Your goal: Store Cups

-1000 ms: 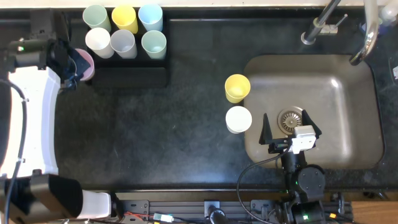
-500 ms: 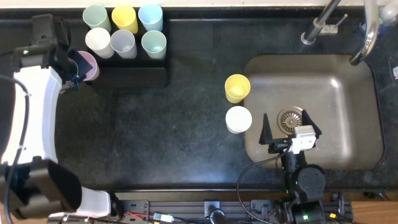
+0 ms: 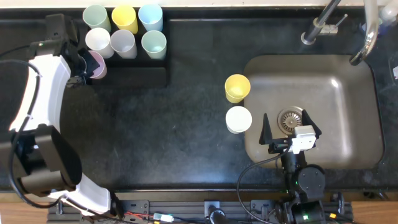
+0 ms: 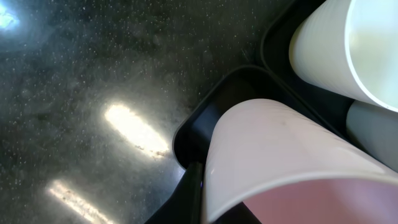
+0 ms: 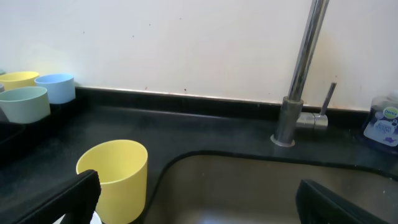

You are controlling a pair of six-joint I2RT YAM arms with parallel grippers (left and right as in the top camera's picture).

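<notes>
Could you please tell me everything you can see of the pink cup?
The pink cup is a plain, smooth tumbler, plastic by its look, pale outside, deeper pink inside. The left hand grips it, mouth upward, at the left end of the black rack, beside a white cup. Whether it touches the rack I cannot tell.

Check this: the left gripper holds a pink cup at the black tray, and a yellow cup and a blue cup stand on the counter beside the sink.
One thing is wrong: the top view shows a white cup, not a blue one, next to the yellow cup beside the sink. The left gripper does hold the pink cup at the black tray.
</notes>
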